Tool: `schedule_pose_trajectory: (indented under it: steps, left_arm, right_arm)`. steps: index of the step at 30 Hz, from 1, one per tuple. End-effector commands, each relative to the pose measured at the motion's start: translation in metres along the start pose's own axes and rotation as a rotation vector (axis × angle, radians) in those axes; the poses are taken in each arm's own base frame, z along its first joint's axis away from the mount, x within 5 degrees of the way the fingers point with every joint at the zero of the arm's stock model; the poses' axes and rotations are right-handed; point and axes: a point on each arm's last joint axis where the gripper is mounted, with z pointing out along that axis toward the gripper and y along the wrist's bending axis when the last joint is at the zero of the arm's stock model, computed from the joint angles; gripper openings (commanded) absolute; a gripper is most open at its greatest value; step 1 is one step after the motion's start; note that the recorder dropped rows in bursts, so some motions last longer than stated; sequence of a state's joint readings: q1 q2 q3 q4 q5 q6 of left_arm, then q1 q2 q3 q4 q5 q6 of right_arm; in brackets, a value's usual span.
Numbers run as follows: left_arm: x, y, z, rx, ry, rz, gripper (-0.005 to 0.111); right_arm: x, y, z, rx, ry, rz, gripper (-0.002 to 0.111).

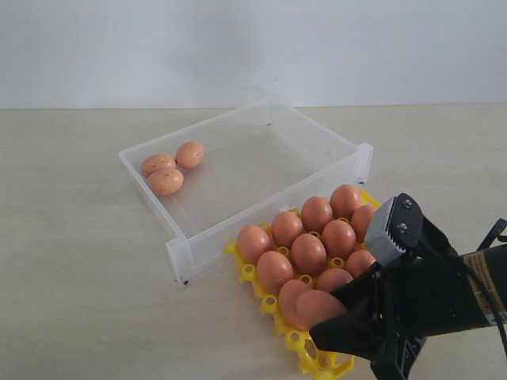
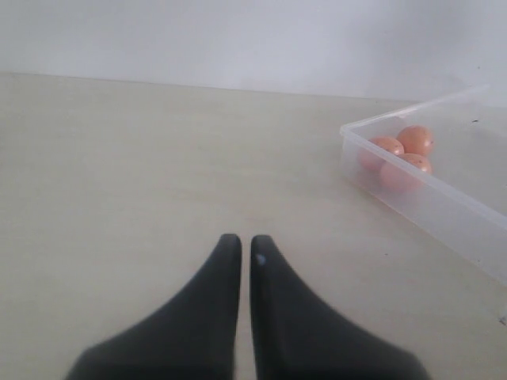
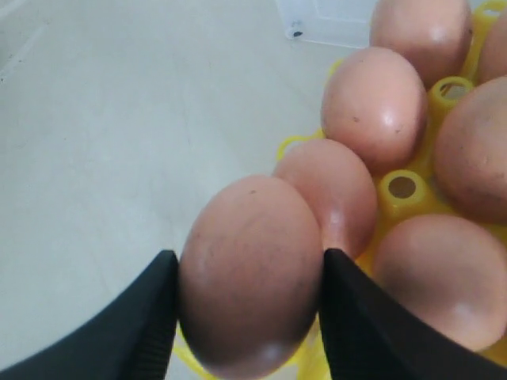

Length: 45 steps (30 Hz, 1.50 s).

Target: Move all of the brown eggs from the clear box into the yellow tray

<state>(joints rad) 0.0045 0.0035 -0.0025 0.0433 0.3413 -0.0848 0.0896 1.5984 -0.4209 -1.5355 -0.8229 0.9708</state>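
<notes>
Brown egg (image 3: 249,277) gripped in my R pincer (image 3: 247,265) over near edge of yellow tray (image 1: 321,364); 3 more eggs (image 1: 165,180) in clear box (image 1: 207,237), far left. Risk: off-centre drop, egg hits neighbour (image 3: 337,194) & cracks.

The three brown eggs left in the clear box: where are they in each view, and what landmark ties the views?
Exterior view: the three brown eggs cluster in the clear box's left corner, upper left.
Left wrist view: same cluster, seen through the box's corner wall.
Right wrist view: absent; the right gripper holds a brown egg at the yellow tray.
Shared landmark: the clear box, just one corner in the right wrist view.
</notes>
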Motion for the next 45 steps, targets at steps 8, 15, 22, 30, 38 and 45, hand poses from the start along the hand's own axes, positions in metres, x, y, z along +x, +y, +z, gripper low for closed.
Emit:
schedule_pose_trajectory:
  steps: [8,15,22,30,38,45]
  left_arm:
    - [0.000,0.000,0.000,-0.002,-0.005,-0.004,0.004]
    - [0.000,0.000,0.000,-0.002,-0.005,-0.004,0.004]
    - [0.000,0.000,0.000,-0.002,-0.005,-0.004,0.004]
    - [0.000,0.000,0.000,-0.002,-0.005,-0.004,0.004]
    - [0.000,0.000,0.000,-0.002,-0.005,-0.004,0.004]
    - [0.000,0.000,0.000,-0.002,-0.005,-0.004,0.004]
  right_arm:
    - [0.000,0.000,0.000,0.001,-0.001,0.011,0.054]
    - [-0.003,-0.001,0.000,0.012,-0.028,0.039,0.054]
    - [-0.029,0.011,-0.013,-0.039,-0.238,0.088,0.039]
    - [-0.029,0.017,-0.037,0.160,-0.101,0.147,0.000]
    - [-0.026,0.018,-0.049,0.279,-0.055,0.257,0.000]
    - [-0.020,-0.042,-0.084,1.006,0.043,0.220,0.000]
